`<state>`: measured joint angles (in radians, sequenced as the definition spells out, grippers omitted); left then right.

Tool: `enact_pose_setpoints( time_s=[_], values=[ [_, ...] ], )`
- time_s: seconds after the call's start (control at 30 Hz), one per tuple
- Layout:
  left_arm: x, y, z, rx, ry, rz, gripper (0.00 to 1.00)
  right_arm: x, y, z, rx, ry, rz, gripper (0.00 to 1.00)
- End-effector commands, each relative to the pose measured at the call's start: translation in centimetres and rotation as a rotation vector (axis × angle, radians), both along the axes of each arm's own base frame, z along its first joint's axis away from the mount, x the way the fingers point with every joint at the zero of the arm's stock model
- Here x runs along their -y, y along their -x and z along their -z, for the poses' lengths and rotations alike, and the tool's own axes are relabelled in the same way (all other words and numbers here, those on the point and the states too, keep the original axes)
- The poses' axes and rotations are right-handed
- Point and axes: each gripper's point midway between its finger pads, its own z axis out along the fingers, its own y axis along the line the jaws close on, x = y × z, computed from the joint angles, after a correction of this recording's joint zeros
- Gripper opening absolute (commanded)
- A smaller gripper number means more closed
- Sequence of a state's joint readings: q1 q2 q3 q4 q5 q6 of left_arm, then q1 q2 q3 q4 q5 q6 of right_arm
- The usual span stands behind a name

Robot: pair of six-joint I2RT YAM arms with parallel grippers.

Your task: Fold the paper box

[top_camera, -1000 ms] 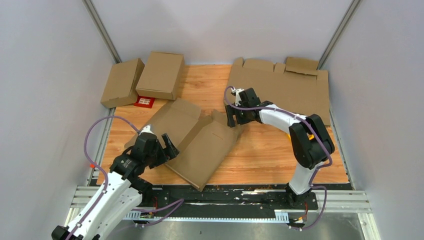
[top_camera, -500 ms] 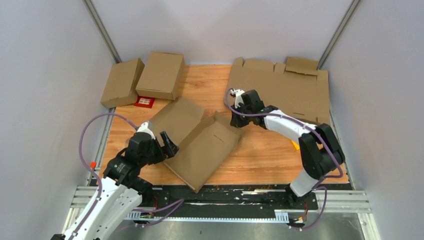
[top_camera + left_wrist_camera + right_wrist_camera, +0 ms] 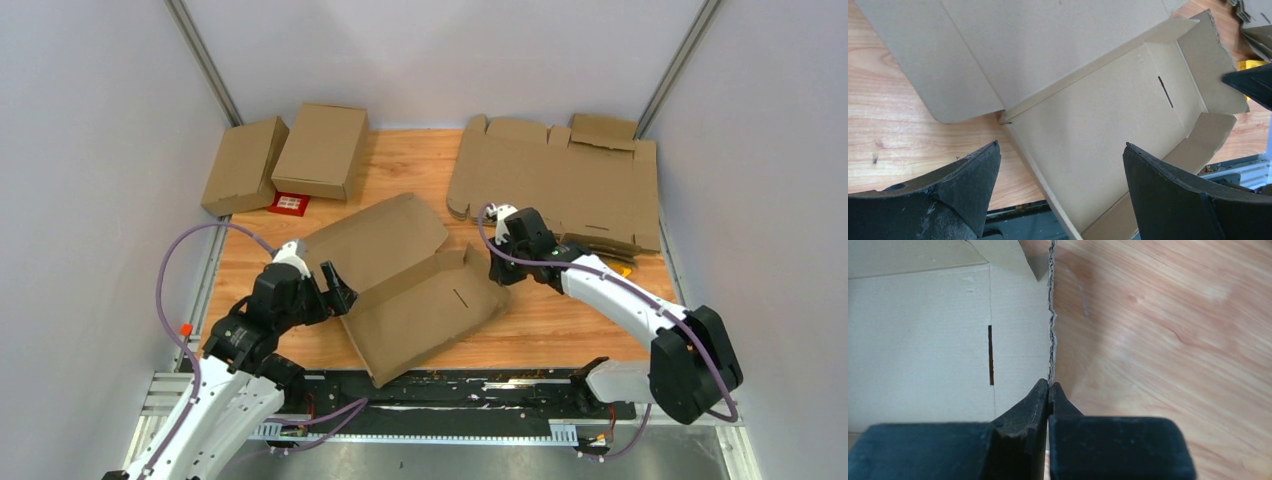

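Paper box (image 3: 430, 310) on table (image 3: 545, 330), right hand (image 3: 497, 275) pinching its edge — left hand (image 3: 338, 287) spread wide

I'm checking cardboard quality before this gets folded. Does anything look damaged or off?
Yes: the paper box has a ragged, wavy edge on the flap where the right gripper is shut on it, rather than a clean cut. The left wrist view shows the same rough flap edge. Nothing else stands out.

My right gripper (image 3: 1049, 386) covers the paper box (image 3: 923, 340) edge between its tips; red card (image 3: 291, 204) print is unreadably small.
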<state>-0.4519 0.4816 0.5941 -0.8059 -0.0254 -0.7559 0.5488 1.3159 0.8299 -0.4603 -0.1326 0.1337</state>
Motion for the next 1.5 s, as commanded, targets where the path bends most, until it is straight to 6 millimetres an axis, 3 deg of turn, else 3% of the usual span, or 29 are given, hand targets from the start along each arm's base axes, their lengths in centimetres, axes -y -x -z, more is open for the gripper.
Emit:
enact_pose_setpoints(
  time_s=[0.0, 0.23, 0.43, 0.73, 0.9, 1.1, 1.37, 1.4, 1.47],
  values=[
    [1.7, -1.1, -2.2, 0.076, 0.059, 0.066, 0.99, 3.9, 0.2, -0.6, 0.047, 0.112, 0.163, 0.0],
    [1.2, -1.6, -4.0, 0.132, 0.034, 0.06, 1.0, 5.6, -0.2, -0.9, 0.08, 0.154, 0.262, 0.0],
    [2.6, -2.5, -2.0, 0.036, 0.046, 0.099, 0.98, 6.1, -0.3, -0.7, 0.078, 0.179, 0.284, 0.0],
    [-2.4, -8.7, -2.2, 0.111, 0.097, -0.149, 1.0, 5.6, -0.2, -0.3, 0.073, 0.159, 0.274, 0.0],
    [-2.1, -12.3, -1.1, 0.147, 0.19, -0.226, 0.93, 5.5, -0.2, -0.3, 0.072, 0.15, 0.267, 0.0],
    [-1.9, -14.7, 2.2, 0.077, 0.208, -0.264, 0.84, 5.2, -0.1, -0.2, 0.063, 0.139, 0.254, 0.0],
    [-1.6, -15.9, 4.0, 0.064, 0.202, -0.246, 0.59, 5.0, -0.3, -0.2, 0.065, 0.135, 0.25, 0.0],
    [-1.5, -16.0, 4.0, 0.067, 0.203, -0.238, 0.51, 4.9, -0.3, -0.2, 0.064, 0.132, 0.249, 0.0],
    [-1.3, -15.9, 4.0, 0.07, 0.196, -0.214, 0.18, 4.7, -0.3, -0.2, 0.059, 0.13, 0.243, 0.0]
  ],
)
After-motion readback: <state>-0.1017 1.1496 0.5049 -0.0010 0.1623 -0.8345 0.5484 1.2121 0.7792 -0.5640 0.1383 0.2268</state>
